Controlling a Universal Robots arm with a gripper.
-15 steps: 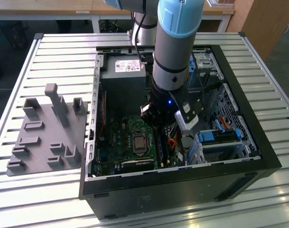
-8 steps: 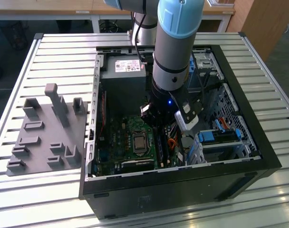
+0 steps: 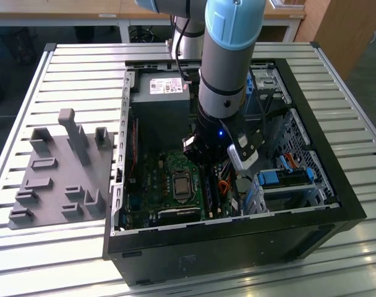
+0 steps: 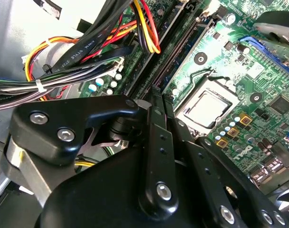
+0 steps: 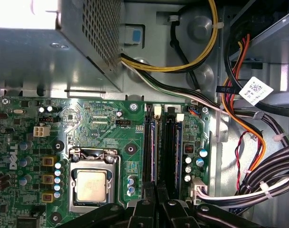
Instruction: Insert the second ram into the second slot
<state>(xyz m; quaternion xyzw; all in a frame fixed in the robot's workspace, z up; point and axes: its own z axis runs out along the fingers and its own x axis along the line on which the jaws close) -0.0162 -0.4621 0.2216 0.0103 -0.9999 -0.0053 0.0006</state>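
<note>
The second ram (image 5: 154,142), a thin blue stick seen edge-on, stands in a black memory slot beside the processor socket (image 5: 91,185). My gripper (image 5: 157,192) sits over its near end, and the two black fingers are drawn close together on it. In the second wrist view the gripper (image 4: 156,100) lines up with the long dark slot row (image 4: 175,52). Another blue stick (image 5: 178,142) stands in the slot next to it. In the exterior view the gripper (image 3: 209,162) reaches down inside the open computer case (image 3: 237,223), above the green motherboard (image 3: 157,179).
Bundled power cables (image 5: 258,142) run close beside the slots. The power supply box (image 3: 163,93) stands at the back of the case. Blue drive-bay latches (image 3: 271,179) lie toward the exterior view's right. A grey holder fixture (image 3: 58,167) lies on the slatted table (image 3: 83,74).
</note>
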